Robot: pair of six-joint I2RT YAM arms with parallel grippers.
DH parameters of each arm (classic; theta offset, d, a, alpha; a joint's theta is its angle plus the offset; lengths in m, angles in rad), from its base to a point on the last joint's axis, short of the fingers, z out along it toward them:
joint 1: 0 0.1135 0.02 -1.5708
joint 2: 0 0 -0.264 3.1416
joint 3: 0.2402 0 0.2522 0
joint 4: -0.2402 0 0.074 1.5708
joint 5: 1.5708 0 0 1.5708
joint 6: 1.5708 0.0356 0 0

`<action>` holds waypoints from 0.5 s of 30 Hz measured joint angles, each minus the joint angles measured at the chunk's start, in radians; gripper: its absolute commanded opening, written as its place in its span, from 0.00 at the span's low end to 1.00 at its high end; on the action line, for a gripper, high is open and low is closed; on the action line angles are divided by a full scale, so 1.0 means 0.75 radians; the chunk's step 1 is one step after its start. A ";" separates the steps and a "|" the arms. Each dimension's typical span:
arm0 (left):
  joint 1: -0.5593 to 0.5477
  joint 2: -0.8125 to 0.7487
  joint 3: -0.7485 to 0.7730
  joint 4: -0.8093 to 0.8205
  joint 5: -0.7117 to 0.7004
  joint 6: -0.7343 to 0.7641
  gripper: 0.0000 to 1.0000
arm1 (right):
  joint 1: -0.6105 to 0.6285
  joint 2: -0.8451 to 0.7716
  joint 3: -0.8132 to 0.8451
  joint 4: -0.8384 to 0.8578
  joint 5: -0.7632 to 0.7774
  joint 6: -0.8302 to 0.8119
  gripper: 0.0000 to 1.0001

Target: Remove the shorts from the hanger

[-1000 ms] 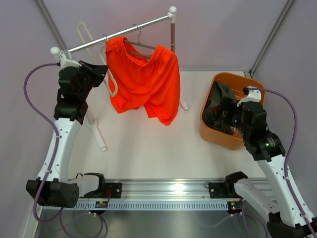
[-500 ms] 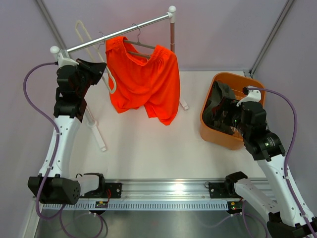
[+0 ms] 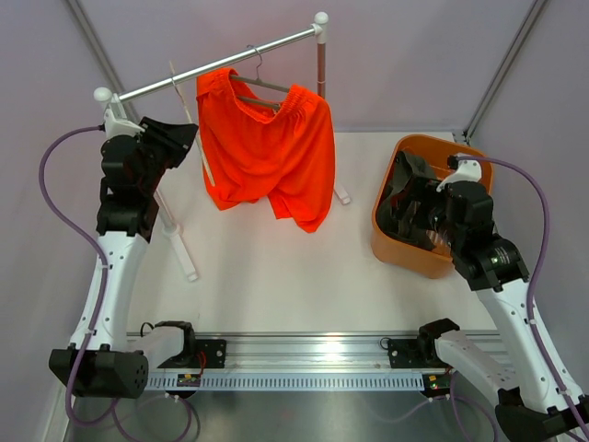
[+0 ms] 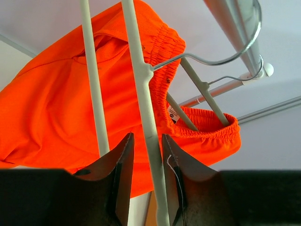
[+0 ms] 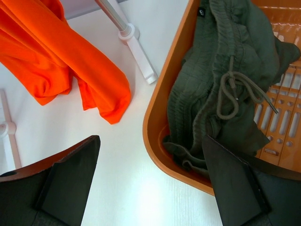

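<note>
Shorts (image 3: 267, 152) hang by the waistband on the grey hanger (image 4: 202, 87), hooked on the rail (image 3: 276, 43), hems apart from the basket (image 3: 398, 247) to the right. Left gripper (image 4: 147, 137) is partly open around one bar of the pale hanger (image 4: 147, 108); it looks unclamped, though contact is unclear. Right gripper (image 5: 150, 139) is spread wide and empty over the basket's left rim. Count: two hangers, one pair of shorts, one basket, one green garment (image 5: 211, 94) inside.
</note>
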 measured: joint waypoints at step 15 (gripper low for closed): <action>-0.002 -0.125 0.051 -0.210 0.040 0.220 0.43 | 0.004 0.454 0.494 0.149 -0.232 -0.087 0.99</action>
